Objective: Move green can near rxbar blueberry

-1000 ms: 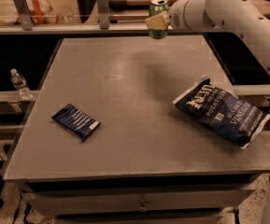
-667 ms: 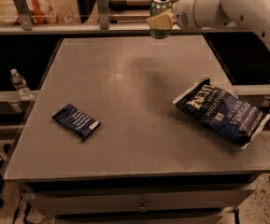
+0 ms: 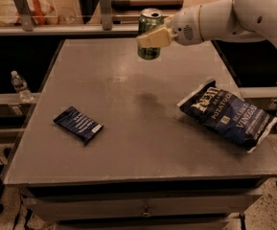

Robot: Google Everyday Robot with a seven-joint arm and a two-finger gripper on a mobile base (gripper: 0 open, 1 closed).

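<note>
My gripper [image 3: 152,36] is shut on the green can [image 3: 150,46] and holds it upright in the air above the far middle of the grey table [image 3: 128,147]. The can has a silver top and its shadow falls on the table below. The white arm reaches in from the upper right. The rxbar blueberry [image 3: 78,124], a small flat dark blue wrapper with white text, lies on the left part of the table, well to the lower left of the can.
A large dark blue-and-white potato chip bag [image 3: 229,115] lies on the right side of the table. A clear water bottle [image 3: 20,86] stands on a ledge left of the table. A rail with posts [image 3: 61,28] runs behind the far edge.
The gripper has carried the green can to the left and a little toward the near side. The bar and the chip bag have not moved.
</note>
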